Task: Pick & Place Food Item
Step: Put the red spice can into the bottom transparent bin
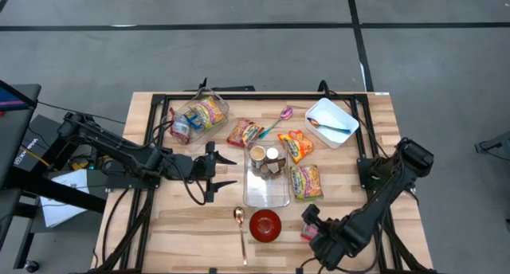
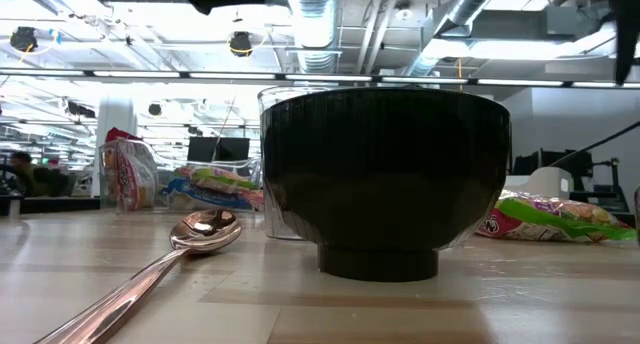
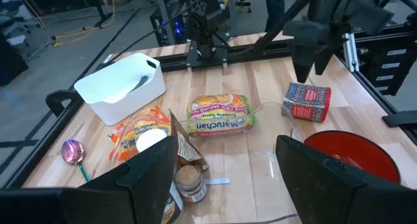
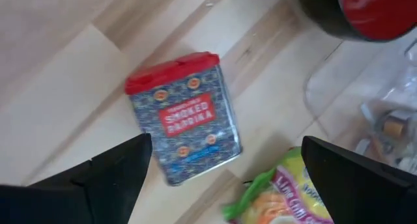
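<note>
A blue smoked-paprika tin with a red lid (image 4: 179, 127) lies flat on the table near the front right; it also shows in the left wrist view (image 3: 307, 101). My right gripper (image 4: 228, 185) is open and hovers above it, a finger standing off each side, touching nothing; in the high view it (image 1: 316, 226) sits right of the red bowl (image 1: 265, 225). My left gripper (image 1: 223, 172) is open and empty, level, at the left side of the clear tub (image 1: 267, 186), which holds small jars.
A ramen pack (image 1: 306, 181), an orange pack (image 1: 296, 145), a red snack pack (image 1: 245, 132) and a pink spoon (image 1: 284, 113) lie mid-table. A white bin (image 1: 331, 121) is far right, a filled clear tub (image 1: 198, 117) far left. A copper spoon (image 1: 240, 222) lies by the bowl.
</note>
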Available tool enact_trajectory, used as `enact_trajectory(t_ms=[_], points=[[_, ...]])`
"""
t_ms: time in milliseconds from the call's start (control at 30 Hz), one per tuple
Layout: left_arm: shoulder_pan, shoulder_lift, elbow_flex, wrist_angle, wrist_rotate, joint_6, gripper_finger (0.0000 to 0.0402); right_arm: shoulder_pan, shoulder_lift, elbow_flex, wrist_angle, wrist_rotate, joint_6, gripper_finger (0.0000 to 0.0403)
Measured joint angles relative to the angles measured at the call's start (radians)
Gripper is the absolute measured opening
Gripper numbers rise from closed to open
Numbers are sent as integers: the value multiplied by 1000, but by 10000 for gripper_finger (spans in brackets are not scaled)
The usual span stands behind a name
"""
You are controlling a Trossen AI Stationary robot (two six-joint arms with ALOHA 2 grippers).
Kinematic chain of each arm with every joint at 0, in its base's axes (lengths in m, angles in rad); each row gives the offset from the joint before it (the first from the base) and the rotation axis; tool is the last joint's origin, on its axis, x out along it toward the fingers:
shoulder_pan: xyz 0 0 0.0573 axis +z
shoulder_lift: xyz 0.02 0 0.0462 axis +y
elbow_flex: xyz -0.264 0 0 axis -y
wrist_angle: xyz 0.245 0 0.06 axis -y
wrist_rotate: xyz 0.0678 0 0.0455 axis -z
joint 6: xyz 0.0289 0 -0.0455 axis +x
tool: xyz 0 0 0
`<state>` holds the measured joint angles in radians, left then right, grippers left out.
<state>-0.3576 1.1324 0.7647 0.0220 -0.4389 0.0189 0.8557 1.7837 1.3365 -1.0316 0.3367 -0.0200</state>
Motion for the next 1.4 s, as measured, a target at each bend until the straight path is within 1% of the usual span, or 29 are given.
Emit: enact_trajectory(t_ms=[200,367,567,833,933,1000,1167,1400], points=[[0,0,0,-4,0,-2,257,-4,5,0,21,-10,-89,389],[0,0,0,-4,0,-2,257,-30,5,-1,36,-57,-95,389],[0,0,0,-4,0,-2,257,-44,5,-1,118,-103,-95,389],[0,0,0,-4,0,-2,257,-52,5,-2,116,-133,-113,399],[0,0,0,-3,0,-5,257,-61,29,-16,109,-166,-139,399],[0,0,0,-3,0,-5,257,-66,55,-19,72,-181,-148,400],[0,0,0,-4,0,-6,257,-74,103,-18,50,-181,-191,400],[0,0,0,-3,-1,-6,257,-78,104,-18,39,-181,-200,400]])
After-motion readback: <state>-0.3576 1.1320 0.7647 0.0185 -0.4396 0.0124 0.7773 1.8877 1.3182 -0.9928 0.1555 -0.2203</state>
